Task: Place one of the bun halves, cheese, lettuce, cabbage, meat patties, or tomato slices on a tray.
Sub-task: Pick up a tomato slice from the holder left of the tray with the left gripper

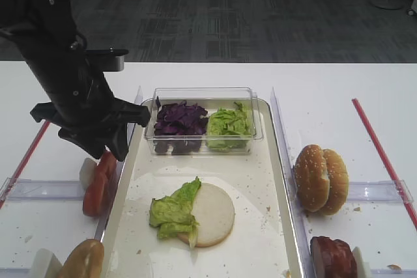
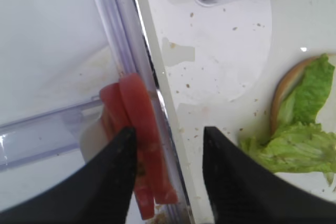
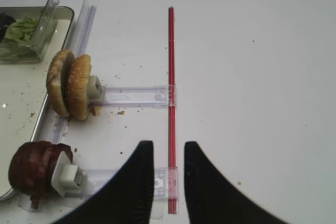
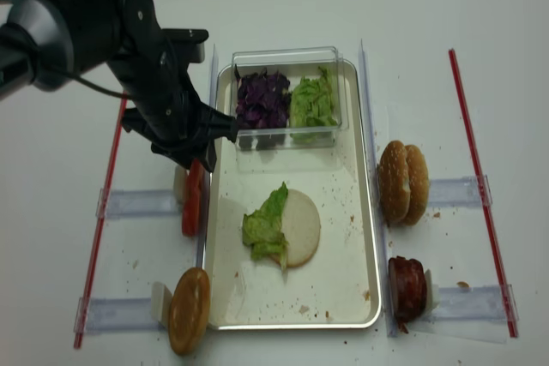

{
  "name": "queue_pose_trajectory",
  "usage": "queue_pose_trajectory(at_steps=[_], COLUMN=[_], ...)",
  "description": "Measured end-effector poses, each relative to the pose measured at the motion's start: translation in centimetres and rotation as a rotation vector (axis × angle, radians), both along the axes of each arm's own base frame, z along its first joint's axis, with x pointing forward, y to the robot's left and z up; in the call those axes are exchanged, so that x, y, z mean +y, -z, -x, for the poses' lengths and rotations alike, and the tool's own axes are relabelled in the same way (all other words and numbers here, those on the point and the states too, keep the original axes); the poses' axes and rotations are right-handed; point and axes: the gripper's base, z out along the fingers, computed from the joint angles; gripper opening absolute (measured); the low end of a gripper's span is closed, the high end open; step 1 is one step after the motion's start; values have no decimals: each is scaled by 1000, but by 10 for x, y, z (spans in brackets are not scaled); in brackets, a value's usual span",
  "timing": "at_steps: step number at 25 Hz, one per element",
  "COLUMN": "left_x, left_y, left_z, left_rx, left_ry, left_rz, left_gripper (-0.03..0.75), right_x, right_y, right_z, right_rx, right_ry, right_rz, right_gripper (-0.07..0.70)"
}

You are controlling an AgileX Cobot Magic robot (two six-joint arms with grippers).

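Note:
Two red tomato slices (image 2: 139, 129) stand on edge in a clear rack just left of the tray (image 1: 260, 174). My left gripper (image 2: 169, 135) hangs open over them, with its left finger against the slices and its right finger above the tray floor. On the tray a pale bun half (image 1: 215, 216) lies cut face up, and a lettuce leaf (image 1: 172, 211) covers its left side. My right gripper (image 3: 168, 148) is partly open and empty over the bare table, right of the meat patties (image 3: 34, 169). No cheese is in view.
A clear tub (image 1: 202, 99) at the tray's far end holds purple cabbage (image 1: 179, 118) and lettuce (image 1: 228, 122). Two sesame bun halves (image 1: 320, 179) stand in a rack right of the tray, and another bun (image 1: 81, 260) stands at the front left. Red strips (image 3: 170, 77) edge the work area.

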Motion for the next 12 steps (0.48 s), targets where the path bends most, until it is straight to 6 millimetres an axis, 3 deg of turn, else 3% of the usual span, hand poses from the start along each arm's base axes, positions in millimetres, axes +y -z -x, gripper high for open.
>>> queue_pose_trajectory(at_steps=[12], left_x=[1], left_y=[0], left_z=[4], left_rx=[49], left_ry=[7], left_rz=[-12], left_gripper=[274], right_x=[0], right_y=[0], right_z=[0], right_rx=[0], right_ry=[0], right_rz=[0], right_gripper=[193])
